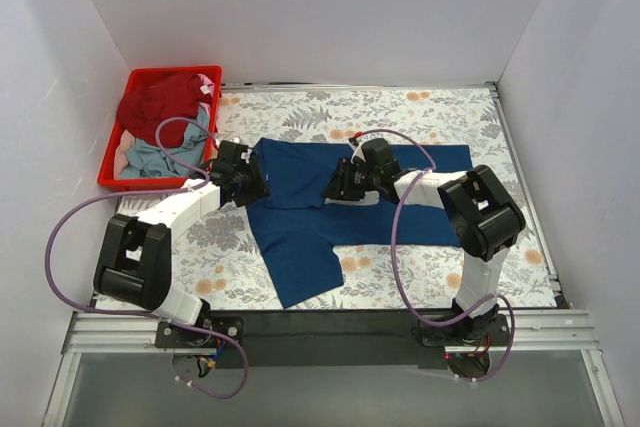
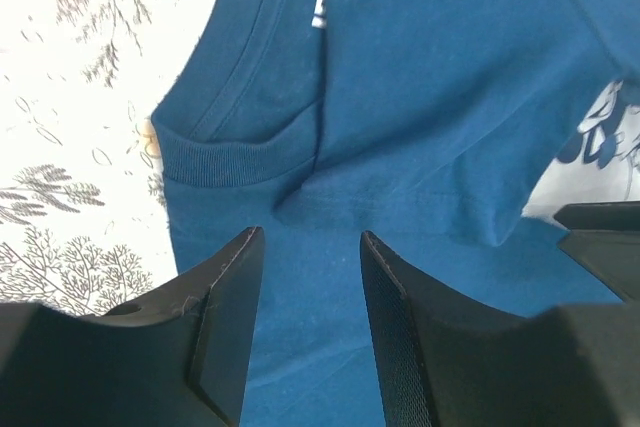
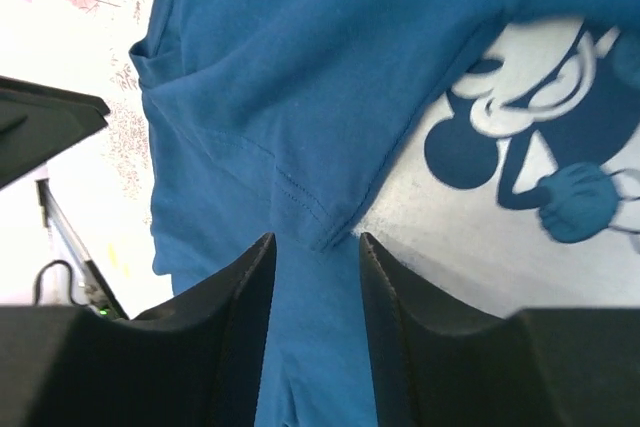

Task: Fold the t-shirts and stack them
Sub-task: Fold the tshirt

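Shirt: navy t-shirt (image 1: 300,237), part-folded on your surface (image 1: 440,112).
Feel: soft, limp, light; pinch collar and sleeve hem.
Pincers: left pincer (image 2: 310,237) and right pincer (image 3: 315,239) both apart over cloth.

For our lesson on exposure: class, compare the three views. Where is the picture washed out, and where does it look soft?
Top external: evenly lit and sharp. Left wrist: floral tablecloth blown out near white beside the navy t-shirt. Right wrist: mouse print slightly blurred, tablecloth at left washed out.
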{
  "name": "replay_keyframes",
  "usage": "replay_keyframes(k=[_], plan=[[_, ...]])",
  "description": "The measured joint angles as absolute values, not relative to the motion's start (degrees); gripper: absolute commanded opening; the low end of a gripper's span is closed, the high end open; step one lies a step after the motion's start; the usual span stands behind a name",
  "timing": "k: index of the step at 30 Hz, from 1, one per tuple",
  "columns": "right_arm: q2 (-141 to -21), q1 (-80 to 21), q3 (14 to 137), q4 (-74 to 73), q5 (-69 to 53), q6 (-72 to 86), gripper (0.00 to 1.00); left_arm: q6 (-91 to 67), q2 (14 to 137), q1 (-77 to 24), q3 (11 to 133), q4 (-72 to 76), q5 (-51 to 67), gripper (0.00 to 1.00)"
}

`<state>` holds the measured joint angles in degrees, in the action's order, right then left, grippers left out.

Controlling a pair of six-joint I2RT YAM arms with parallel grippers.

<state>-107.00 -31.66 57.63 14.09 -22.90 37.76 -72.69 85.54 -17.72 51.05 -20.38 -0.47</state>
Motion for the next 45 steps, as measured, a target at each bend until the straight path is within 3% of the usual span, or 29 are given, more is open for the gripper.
replay_keyframes(k=[20,23,25,28,29,45], plan=[[-111.04,-34.35,55.42,20.36,-24.67,45.5,0.37,-73.12,91.18,-17.76,50.41,-18.35,2.68,0.39],[-111.18,-34.57,55.42,20.38,-24.82,45.65,0.31,-73.14,91.59,-17.76,50.41,-18.15,2.81,0.39],[-111.33,-34.63,55.44,20.38,-24.86,45.65,0.23,-73.12,91.64,-17.76,50.41,-18.15,2.92,0.4],[-111.5,-34.63,55.44,20.36,-24.82,45.74,0.03,-73.1,91.68,-17.76,50.41,-17.96,3.16,0.39],[-111.5,-34.63,55.44,20.36,-24.82,45.47,0.01,-73.1,91.74,-17.76,50.41,-17.96,3.33,0.4],[-111.5,-34.63,55.44,20.47,-24.82,44.29,0.01,-71.94,93.84,-17.76,51.44,-17.91,4.69,0.25]])
